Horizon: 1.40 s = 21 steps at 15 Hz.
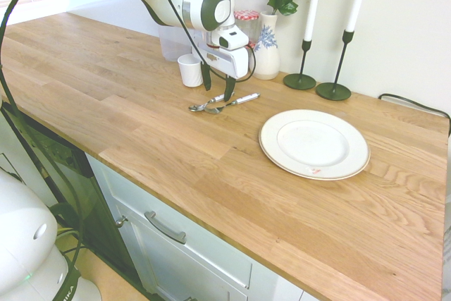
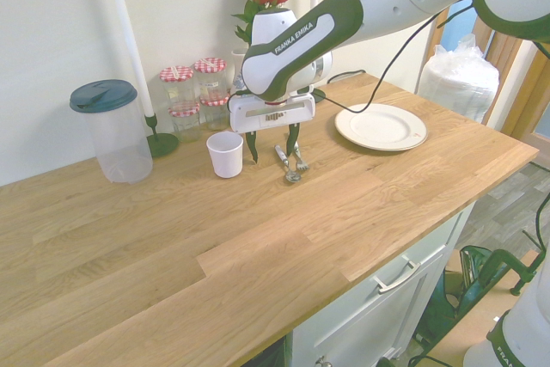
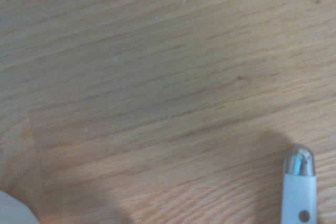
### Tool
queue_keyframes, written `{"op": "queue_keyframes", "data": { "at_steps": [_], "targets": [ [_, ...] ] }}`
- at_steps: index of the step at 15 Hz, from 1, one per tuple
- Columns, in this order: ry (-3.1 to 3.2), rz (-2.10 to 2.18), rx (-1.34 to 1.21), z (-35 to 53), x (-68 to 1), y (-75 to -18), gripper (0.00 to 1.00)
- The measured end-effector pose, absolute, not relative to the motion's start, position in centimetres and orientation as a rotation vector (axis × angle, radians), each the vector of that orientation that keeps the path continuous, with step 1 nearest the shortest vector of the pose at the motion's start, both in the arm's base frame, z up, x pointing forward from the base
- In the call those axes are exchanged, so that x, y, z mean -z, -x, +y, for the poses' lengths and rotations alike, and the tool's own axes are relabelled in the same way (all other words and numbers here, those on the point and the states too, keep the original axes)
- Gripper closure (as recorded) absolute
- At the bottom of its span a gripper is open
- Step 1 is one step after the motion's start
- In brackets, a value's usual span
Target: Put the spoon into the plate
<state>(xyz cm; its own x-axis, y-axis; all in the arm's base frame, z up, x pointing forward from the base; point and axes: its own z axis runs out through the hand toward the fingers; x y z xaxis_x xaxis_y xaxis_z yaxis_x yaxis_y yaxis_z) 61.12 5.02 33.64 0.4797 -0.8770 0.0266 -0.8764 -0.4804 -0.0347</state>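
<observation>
a small silver metal spoon [image 1: 204, 103] lies flat on a long wooden countertop [image 1: 211, 195]. its oval bowl is shiny and its handle is pale and whitish. right beside it lies a fork [image 1: 236, 103] with the same kind of pale handle; the two pieces appear to touch or overlap near their metal ends, though it is too small to tell exactly.

in the first exterior view the spoon's long axis runs roughly level across the picture, tilted slightly, with the bowl toward the left and the handle toward the right and the back wall. in the second exterior view the spoon [image 2: 284, 164] runs from its bowl at the near end up to the handle farther back.

a white robot gripper [image 1: 218, 85] points straight down above the handles of the cutlery, its two dark fingers [image 1: 206, 77] spread wide and holding nothing, not touching the spoon.

a large round white plate [image 1: 314, 144] with a thin gold rim and a small red mark near its near edge sits well apart from the spoon, farther along the counter. the plate has nothing on it.

just beside the gripper stands a small white cup [image 1: 189, 70].

the wrist view shows blurred wood grain and the rounded metal-capped end of a pale handle [image 3: 298, 188].
</observation>
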Motion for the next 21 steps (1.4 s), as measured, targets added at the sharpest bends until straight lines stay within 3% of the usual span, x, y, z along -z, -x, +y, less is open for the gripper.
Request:
{"op": "queue_keyframes", "data": {
  "at_steps": [21],
  "targets": [
    [2.711,1.542,0.080,5.14,-33.60,-61.16,1.00]
  ]
}}
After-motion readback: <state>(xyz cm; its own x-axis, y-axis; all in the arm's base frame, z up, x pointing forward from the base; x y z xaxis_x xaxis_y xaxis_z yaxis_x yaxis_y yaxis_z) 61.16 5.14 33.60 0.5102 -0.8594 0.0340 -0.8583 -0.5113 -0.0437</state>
